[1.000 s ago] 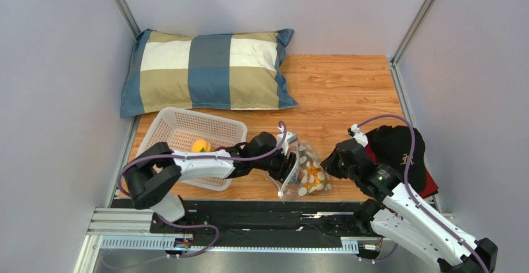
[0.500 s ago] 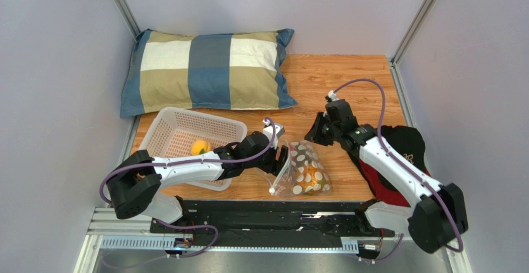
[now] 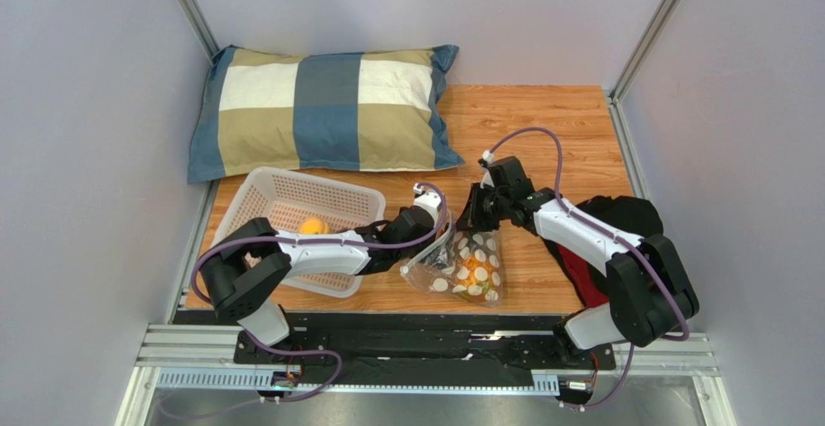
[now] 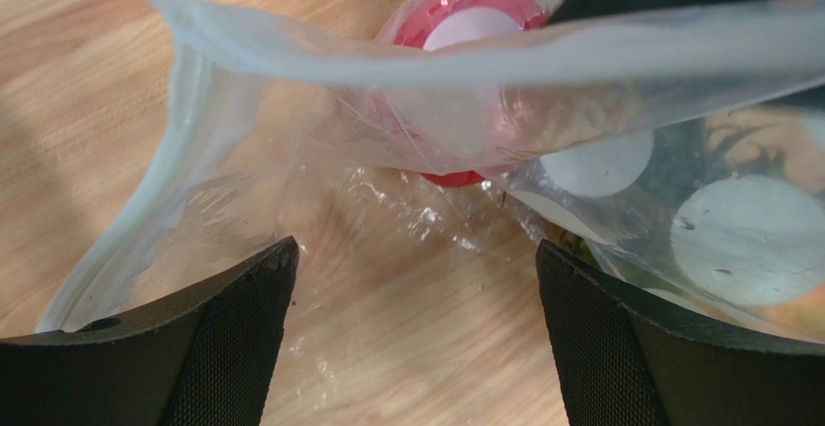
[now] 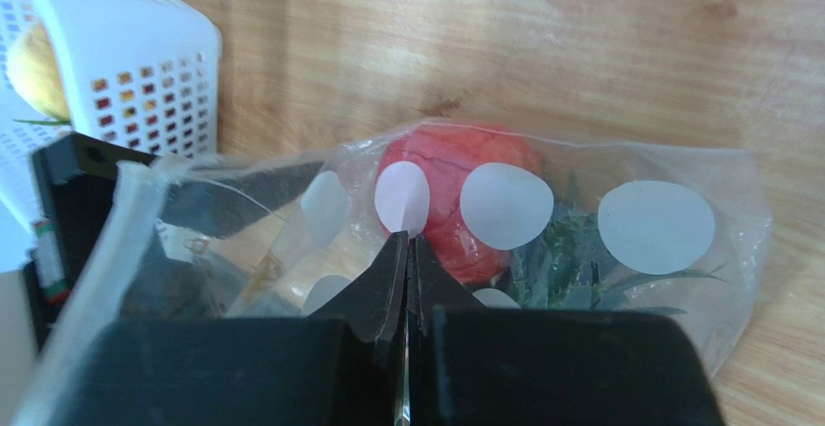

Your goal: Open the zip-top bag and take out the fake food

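Observation:
The zip-top bag (image 3: pixel 463 266) lies on the wood between my two grippers, clear with white oval spots. Its mouth gapes toward my left gripper (image 3: pixel 438 237). In the left wrist view that gripper (image 4: pixel 416 281) is open, its fingers (image 4: pixel 232 349) spread at the bag's open mouth (image 4: pixel 290 107), holding nothing. My right gripper (image 3: pixel 474 211) is shut over the bag's upper edge; the right wrist view shows it (image 5: pixel 407 242) pinching nothing. Inside the bag are a red berry (image 5: pixel 455 204), a green sprig (image 5: pixel 571 252) and an orange piece (image 3: pixel 472 273).
A white perforated basket (image 3: pixel 290 204) with a yellow fruit (image 3: pixel 311 226) stands left of the bag, under the left arm. A checked pillow (image 3: pixel 324 107) lies at the back. A black and red cap (image 3: pixel 620 233) lies at the right edge.
My right gripper moved from the bag's right side to over its upper edge and stayed shut. The bag shifted a little left and its mouth opened. The left gripper stayed at the mouth.

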Controlling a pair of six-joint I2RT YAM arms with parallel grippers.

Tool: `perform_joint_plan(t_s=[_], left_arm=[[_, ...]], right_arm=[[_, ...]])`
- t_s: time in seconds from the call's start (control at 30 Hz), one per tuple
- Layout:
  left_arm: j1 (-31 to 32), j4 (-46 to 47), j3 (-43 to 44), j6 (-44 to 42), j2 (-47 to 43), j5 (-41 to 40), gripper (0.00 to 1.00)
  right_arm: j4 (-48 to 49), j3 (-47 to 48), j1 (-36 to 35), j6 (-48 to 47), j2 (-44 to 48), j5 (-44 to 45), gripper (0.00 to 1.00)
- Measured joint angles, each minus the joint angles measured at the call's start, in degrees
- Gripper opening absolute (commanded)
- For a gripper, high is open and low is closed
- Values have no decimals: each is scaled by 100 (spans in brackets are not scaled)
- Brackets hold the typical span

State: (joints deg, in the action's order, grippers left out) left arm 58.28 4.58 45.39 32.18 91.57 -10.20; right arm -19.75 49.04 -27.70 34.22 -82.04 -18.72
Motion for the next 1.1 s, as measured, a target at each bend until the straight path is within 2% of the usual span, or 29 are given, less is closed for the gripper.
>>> perform_joint_plan(t_s=[0.1,0.17,0.2,0.37,0.43,0.63,0.73,0.77,0.83,0.93,0.97,1.03,1.1], left_arm=[[-37,240,46,-13,142,13,73],[-68,367,94,-42,236,76,65],[-74,433,116,-55,280,114,54],[-101,640,90,-46,271,289,33],[-101,708,-4,-28,160,378,29],[-101,883,-162,-15,-184,560,29],[-103,970,-160,-13,-133,678,33],[-103,999,-153,-11,-87,721,39],[-103,1034,-133,-20,24,787,44],[-105,1045,-81,-4,199,828,57],[-105,1047,-68,-9,245,831,66],[-118,1032,-46,-9,310,828,73],[-127,994,0,-15,391,800,89]], right_arm=[[114,-177,0,33,2,-96,0],[234,-229,2,50,7,-125,0],[275,-247,4,52,7,-146,0],[256,-308,17,44,162,-173,0],[186,-308,48,35,278,-164,0],[-208,-133,393,-221,317,28,0],[-256,50,553,-330,103,55,0],[-243,92,573,-358,-2,42,0],[-190,122,573,-393,-225,-20,0],[-129,105,570,-404,-520,-155,0],[-15,52,562,-398,-575,-216,0],[170,-61,566,-372,-612,-315,0],[334,-188,560,-339,-632,-420,0]])
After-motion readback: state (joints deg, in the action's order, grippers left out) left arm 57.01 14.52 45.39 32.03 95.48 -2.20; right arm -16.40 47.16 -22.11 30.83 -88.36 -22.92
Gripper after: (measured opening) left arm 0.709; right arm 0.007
